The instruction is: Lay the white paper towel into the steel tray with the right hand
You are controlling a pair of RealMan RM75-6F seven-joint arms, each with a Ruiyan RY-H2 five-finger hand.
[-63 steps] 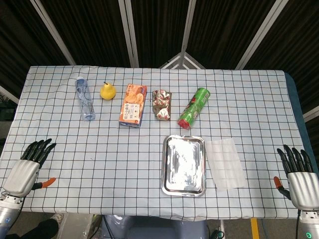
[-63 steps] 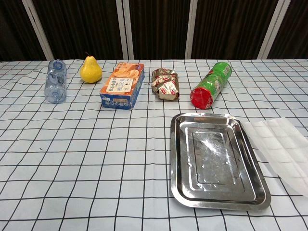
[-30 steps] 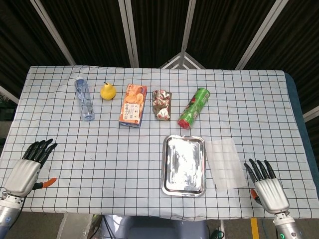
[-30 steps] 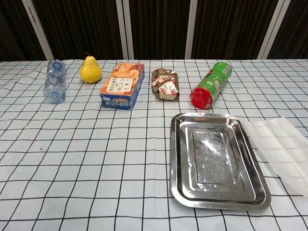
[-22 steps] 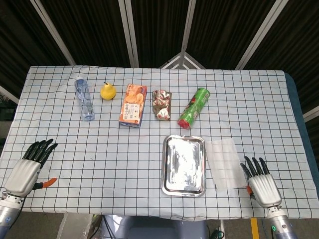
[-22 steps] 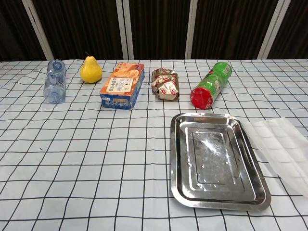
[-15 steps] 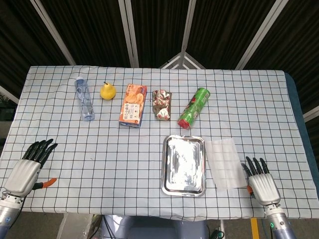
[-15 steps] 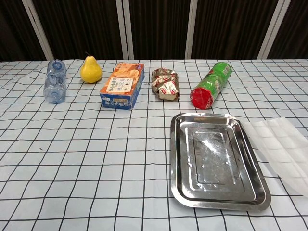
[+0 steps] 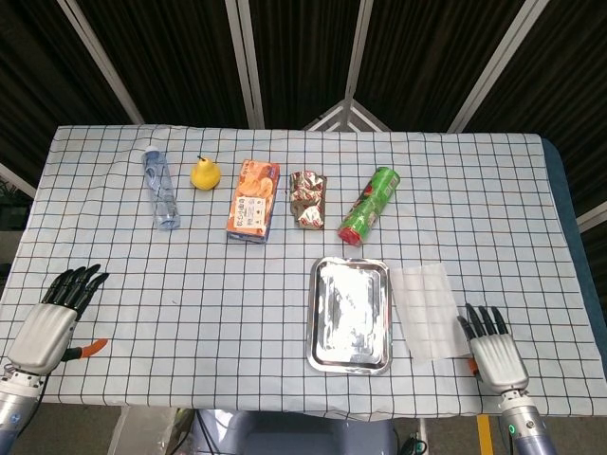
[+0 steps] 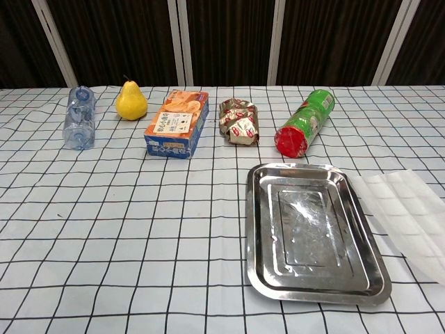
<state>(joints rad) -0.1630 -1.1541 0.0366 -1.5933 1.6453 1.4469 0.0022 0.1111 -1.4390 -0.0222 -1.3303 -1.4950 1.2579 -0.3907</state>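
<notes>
The white paper towel (image 9: pixel 429 311) (image 10: pixel 412 218) lies flat on the checked cloth just right of the steel tray (image 9: pixel 322 275) (image 10: pixel 259 229), which has nothing in it. My right hand (image 9: pixel 493 348) rests at the table's front edge, a little right of the towel's near corner, fingers straight and apart, holding nothing. At the front left corner my left hand (image 9: pixel 52 319) hovers open, far from both. Neither hand shows in the chest view.
Along the back stand a clear bottle (image 9: pixel 162 190), a yellow pear (image 9: pixel 205 173), an orange box (image 9: pixel 253 200), a crumpled snack bag (image 9: pixel 306 198) and a green can (image 9: pixel 370 218) lying just behind the tray.
My right hand has come in from the far right edge toward the towel's near right corner. The towel, tray and left hand have not moved.
</notes>
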